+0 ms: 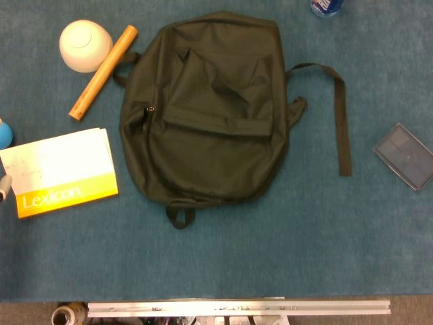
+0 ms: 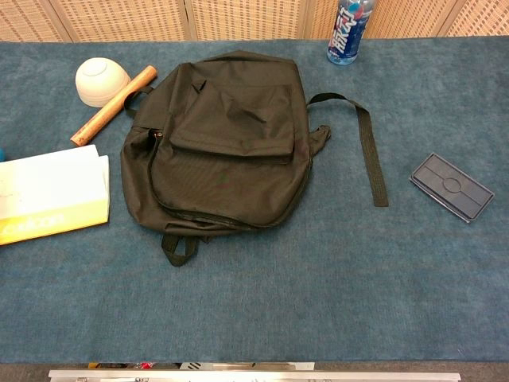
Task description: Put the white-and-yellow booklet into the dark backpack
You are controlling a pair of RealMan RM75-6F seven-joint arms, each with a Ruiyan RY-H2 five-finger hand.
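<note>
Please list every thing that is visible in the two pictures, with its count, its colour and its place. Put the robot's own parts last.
backpack: one, dark, flat in the middle of the table, apparently zipped, one strap stretched out to its right.
booklet: one, white with a yellow band, left of the backpack, near the table's left edge.
bowl: one, white, upside down, far left corner.
wooden rod: one, light brown, lying slanted beside the bowl.
bottle: one, blue label, standing at the far edge.
flat case: one, grey, on the right side.
blue object: one, cut off at the left edge; cannot tell what it is.
table: one, blue carpet-like cover.
hands: neither shows clearly in either view.
</note>
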